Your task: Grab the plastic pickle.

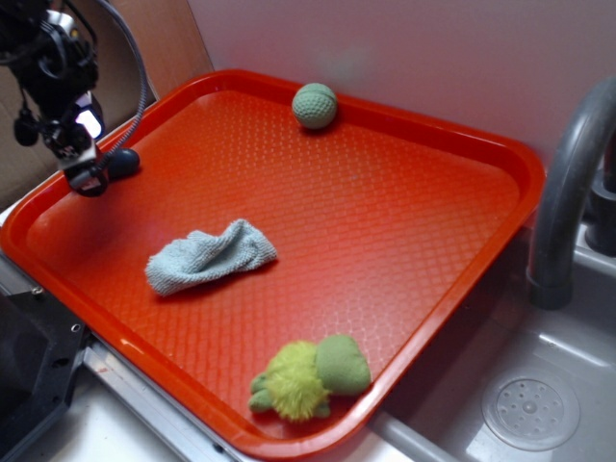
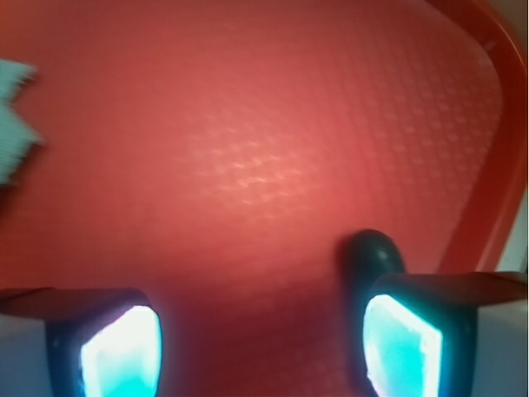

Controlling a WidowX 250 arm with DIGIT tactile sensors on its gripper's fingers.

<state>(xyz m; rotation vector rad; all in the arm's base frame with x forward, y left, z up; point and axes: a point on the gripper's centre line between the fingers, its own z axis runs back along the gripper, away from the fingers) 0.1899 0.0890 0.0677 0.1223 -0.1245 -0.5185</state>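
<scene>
The plastic pickle [image 1: 123,163] is a small dark blue-green oblong lying on the red tray [image 1: 404,241] near its far left rim. My gripper [image 1: 89,178] hangs just left of it, low over the tray. In the wrist view the gripper [image 2: 260,347] is open, with bare red tray between its two glowing pads. The pickle [image 2: 374,256] sits just beyond the right finger [image 2: 405,339], partly hidden behind it and not between the jaws.
A light green textured ball [image 1: 315,105] sits at the tray's far rim. A crumpled pale blue cloth [image 1: 207,255] lies mid-left; its edge shows in the wrist view [image 2: 15,124]. A fuzzy yellow-green plush toy [image 1: 308,377] lies near the front rim. A grey faucet [image 1: 568,192] and sink stand right.
</scene>
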